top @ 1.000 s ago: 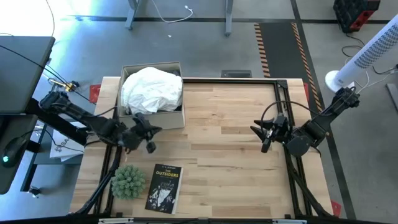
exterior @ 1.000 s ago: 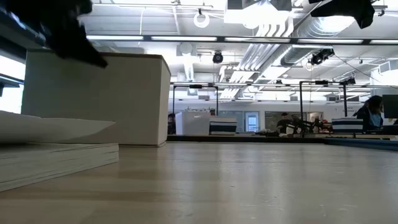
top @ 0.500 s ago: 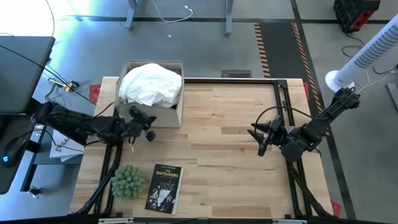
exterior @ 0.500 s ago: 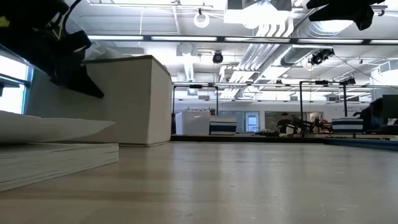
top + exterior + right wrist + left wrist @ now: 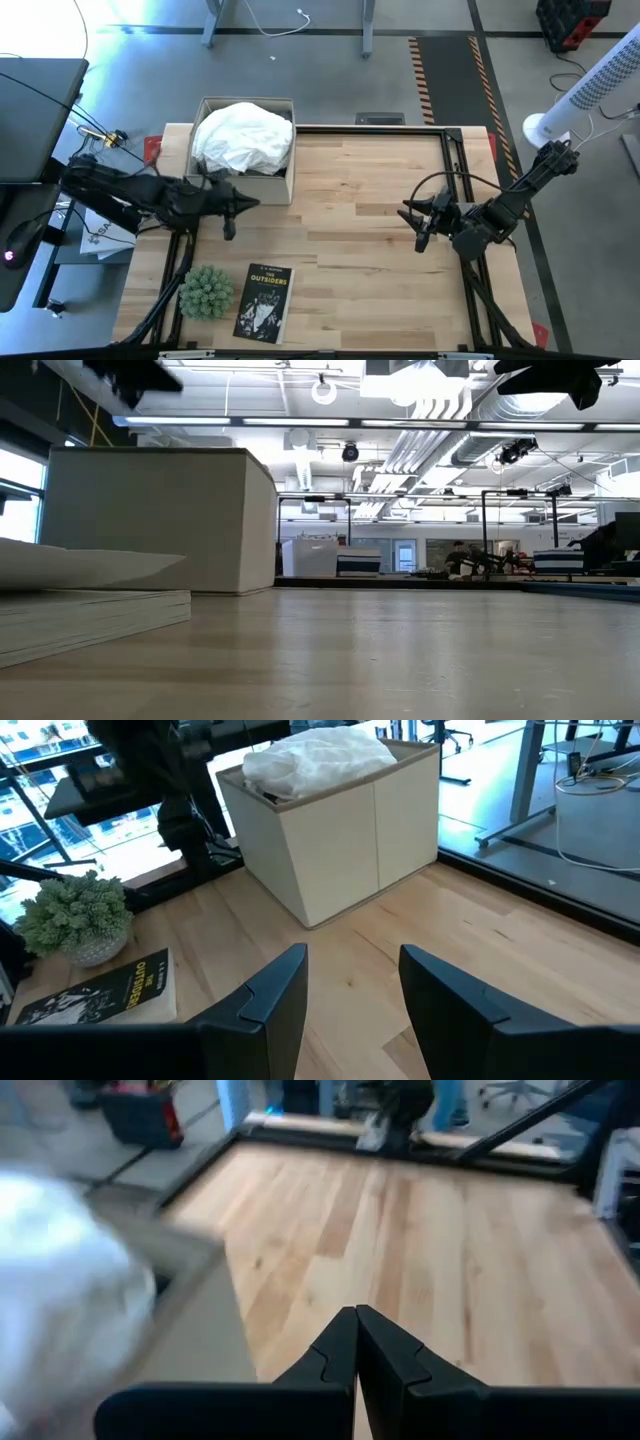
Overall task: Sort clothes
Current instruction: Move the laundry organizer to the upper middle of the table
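Note:
A white garment (image 5: 243, 138) lies heaped in the tan cardboard box (image 5: 283, 187) at the table's far left, bulging above its rim. It also shows in the right wrist view (image 5: 318, 755) and, blurred, in the left wrist view (image 5: 60, 1300). My left gripper (image 5: 240, 205) is shut and empty. It hovers in front of the box's near wall and points toward the table's right; its shut fingertips show in the left wrist view (image 5: 355, 1318). My right gripper (image 5: 415, 220) is open and empty above the table's right half, facing the box (image 5: 352, 970). No other garments are in view.
A small potted plant (image 5: 206, 291) and a book (image 5: 264, 301) lie at the near left, in front of the box. They also show in the right wrist view, the plant (image 5: 75, 915) and the book (image 5: 100, 990). Bare wooden table (image 5: 350, 260) lies between the two grippers.
My left gripper has dipped close to the box's near wall, then risen and swung to point toward the table's right. The box has turned slightly on the table. The white garment stays in the box.

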